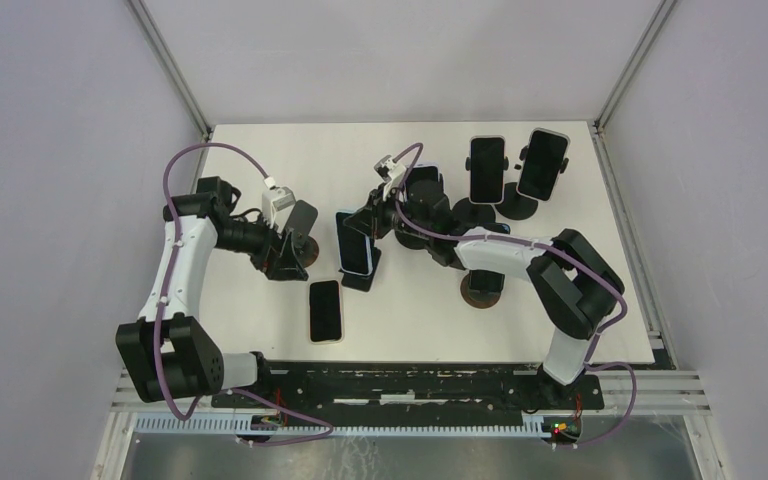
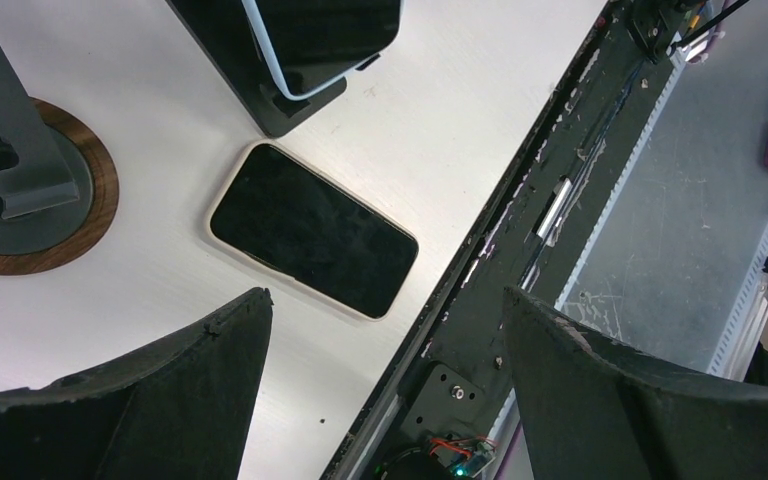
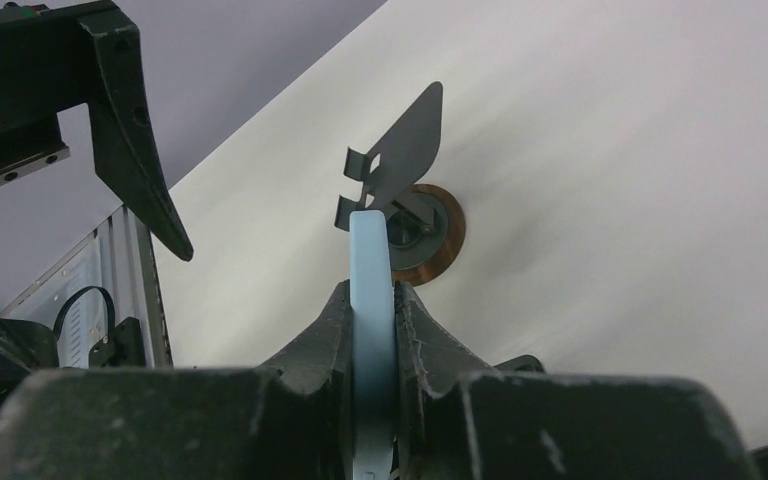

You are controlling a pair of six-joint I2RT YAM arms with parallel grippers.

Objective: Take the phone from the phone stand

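Our right gripper [image 3: 372,305] pinches the edge of the blue-cased phone [image 3: 371,250], which sits in its black stand [image 1: 364,279] mid-table, so we judge the grasp made and the next move a steady lift clear of the stand's lip.

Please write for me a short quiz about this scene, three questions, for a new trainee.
1. True or false: the right fingers are shut on the blue phone.
2. Where is the cream-rimmed phone? A) on a stand B) flat on the table C) leaning on the wall
3. Fill in: the left fingers stand ____.
Key: 1 true; 2 B; 3 open.
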